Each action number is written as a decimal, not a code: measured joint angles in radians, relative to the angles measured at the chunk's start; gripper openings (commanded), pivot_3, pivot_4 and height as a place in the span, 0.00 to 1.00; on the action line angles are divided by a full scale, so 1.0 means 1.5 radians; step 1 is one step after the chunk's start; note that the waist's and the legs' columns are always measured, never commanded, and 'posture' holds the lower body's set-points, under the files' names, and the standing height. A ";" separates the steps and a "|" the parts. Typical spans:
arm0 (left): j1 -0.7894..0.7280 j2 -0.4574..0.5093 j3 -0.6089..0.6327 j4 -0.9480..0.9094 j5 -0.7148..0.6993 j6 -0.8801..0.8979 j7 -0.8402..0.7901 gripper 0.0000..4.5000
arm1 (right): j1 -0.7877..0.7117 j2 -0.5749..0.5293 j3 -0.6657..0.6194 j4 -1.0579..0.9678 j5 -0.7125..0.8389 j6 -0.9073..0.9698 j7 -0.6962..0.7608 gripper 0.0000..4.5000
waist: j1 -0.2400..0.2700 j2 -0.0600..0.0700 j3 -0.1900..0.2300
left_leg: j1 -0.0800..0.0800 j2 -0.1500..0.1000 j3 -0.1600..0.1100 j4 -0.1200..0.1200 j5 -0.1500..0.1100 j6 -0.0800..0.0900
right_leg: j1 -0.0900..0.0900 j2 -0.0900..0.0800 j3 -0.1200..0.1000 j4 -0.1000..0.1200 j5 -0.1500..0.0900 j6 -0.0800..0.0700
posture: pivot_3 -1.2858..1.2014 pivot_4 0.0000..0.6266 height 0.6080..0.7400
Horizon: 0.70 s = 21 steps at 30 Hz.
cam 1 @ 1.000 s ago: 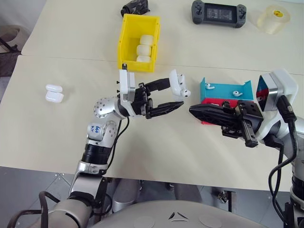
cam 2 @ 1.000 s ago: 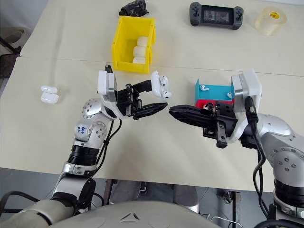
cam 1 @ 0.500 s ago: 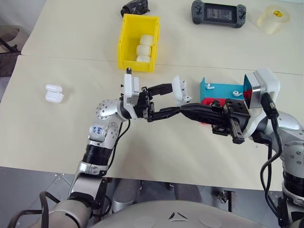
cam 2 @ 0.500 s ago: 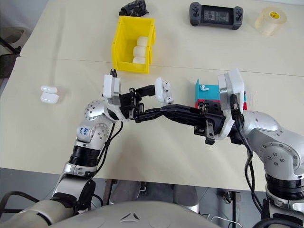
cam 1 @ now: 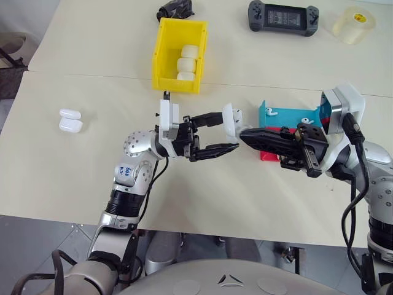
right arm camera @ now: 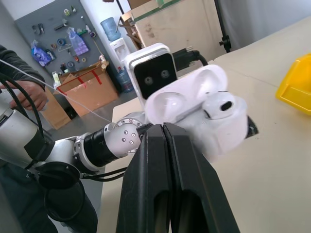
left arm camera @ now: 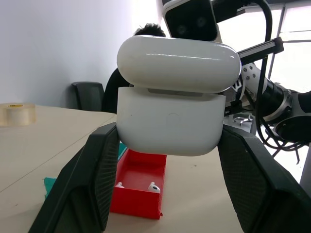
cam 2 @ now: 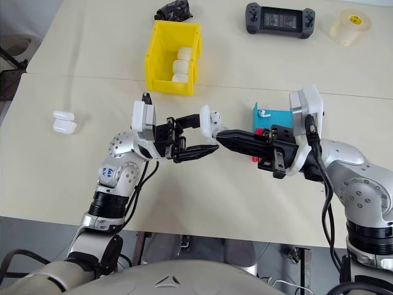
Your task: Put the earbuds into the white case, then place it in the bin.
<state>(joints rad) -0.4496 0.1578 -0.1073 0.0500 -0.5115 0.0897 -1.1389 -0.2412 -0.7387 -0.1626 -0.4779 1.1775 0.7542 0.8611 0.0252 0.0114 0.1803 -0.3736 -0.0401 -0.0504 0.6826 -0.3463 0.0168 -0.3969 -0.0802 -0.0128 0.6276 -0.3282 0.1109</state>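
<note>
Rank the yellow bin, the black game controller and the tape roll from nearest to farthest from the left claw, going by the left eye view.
From the left claw:
1. Yellow bin, just beyond it, holding white cases.
2. Black game controller, at the far edge, to the right.
3. Tape roll, far right corner.
</note>
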 measured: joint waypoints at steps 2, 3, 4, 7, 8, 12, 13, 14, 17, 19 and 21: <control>0.000 0.001 0.000 0.000 0.000 0.001 -0.003 0.60 | 0.000 -0.002 -0.001 0.002 0.000 0.005 0.003 0.01 | 0.000 0.000 0.000 | 0.000 0.000 0.000 0.000 0.000 0.000 | 0.000 0.000 0.000 0.000 0.000 0.000 | 0.52 0.24 1.00; 0.000 0.001 0.000 0.000 0.000 0.001 -0.005 0.60 | 0.000 -0.004 -0.001 0.003 0.000 0.007 0.006 0.01 | 0.000 0.000 0.000 | 0.000 0.000 0.000 0.000 0.000 0.000 | 0.000 0.000 0.000 0.000 0.000 0.000 | 0.52 0.24 1.00; 0.000 0.001 0.000 0.000 0.000 0.001 -0.006 0.60 | 0.000 -0.005 -0.002 0.004 0.000 0.008 0.009 0.01 | 0.000 0.000 0.000 | 0.000 0.000 0.000 0.000 0.000 0.000 | 0.000 0.000 0.000 0.000 0.000 0.000 | 0.52 0.24 1.00; 0.000 0.000 0.000 0.000 0.000 0.001 -0.008 0.60 | 0.001 -0.008 -0.002 0.005 0.000 0.009 0.014 0.01 | 0.000 0.000 0.000 | 0.000 0.000 0.000 0.000 0.000 0.000 | 0.000 0.000 0.000 0.000 0.000 0.000 | 0.52 0.24 1.00; 0.000 0.000 0.000 0.000 0.000 0.001 -0.008 0.60 | 0.001 -0.009 -0.003 0.005 0.000 0.009 0.015 0.01 | 0.000 0.000 0.000 | 0.000 0.000 0.000 0.000 0.000 0.000 | 0.000 0.000 0.000 0.000 0.000 0.000 | 0.52 0.24 1.00; 0.001 0.001 0.002 -0.001 0.000 0.001 -0.007 0.60 | 0.009 -0.020 -0.012 0.010 -0.003 0.010 0.022 0.01 | 0.000 0.000 0.000 | 0.000 0.000 0.000 0.000 0.000 0.000 | 0.000 0.000 0.000 0.000 0.000 0.000 | 0.52 0.24 1.00; 0.003 0.003 0.005 -0.001 0.000 0.001 -0.007 0.60 | 0.011 -0.025 -0.020 0.014 -0.005 0.011 0.023 0.01 | 0.000 0.000 0.000 | 0.000 0.000 0.000 0.000 0.000 0.000 | 0.000 0.000 0.000 0.000 0.000 0.000 | 0.52 0.24 1.00; 0.008 0.007 0.007 -0.003 -0.001 0.001 -0.007 0.60 | 0.012 -0.036 -0.030 0.026 -0.008 0.013 0.026 0.01 | 0.000 0.000 0.000 | 0.000 0.000 0.000 0.000 0.000 0.000 | 0.000 0.000 0.000 0.000 0.000 0.000 | 0.52 0.24 1.00; 0.027 0.017 0.013 -0.006 -0.005 0.001 -0.008 0.60 | 0.016 -0.058 -0.066 0.069 -0.036 0.015 0.018 0.05 | 0.000 0.000 0.000 | 0.000 0.000 0.000 0.000 0.000 0.000 | 0.000 0.000 0.000 0.000 0.000 0.000 | 0.52 0.24 1.00; 0.033 0.020 0.014 -0.011 -0.008 0.002 -0.008 0.60 | 0.025 -0.071 -0.079 0.095 -0.057 0.007 0.030 0.14 | 0.001 0.000 0.000 | 0.000 0.000 0.000 0.000 0.000 0.000 | 0.000 0.000 0.000 0.000 0.000 0.000 | 0.52 0.24 1.00; 0.047 0.024 0.017 -0.031 -0.016 0.006 -0.008 0.60 | 0.045 -0.106 -0.088 0.140 -0.099 -0.005 0.059 0.29 | 0.002 0.000 0.000 | 0.000 0.000 0.000 0.000 0.000 0.000 | 0.001 0.000 0.000 0.000 0.000 0.000 | 0.52 0.24 1.00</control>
<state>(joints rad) -0.3789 0.1932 -0.0824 0.0029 -0.5362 0.0980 -1.1515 -0.1743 -0.8978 -0.2948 -0.2684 1.0293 0.7473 0.9503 0.0277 0.0114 0.1803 -0.3735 -0.0403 -0.0503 0.6826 -0.3466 0.0173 -0.3961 -0.0807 -0.0128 0.6275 -0.3282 0.1109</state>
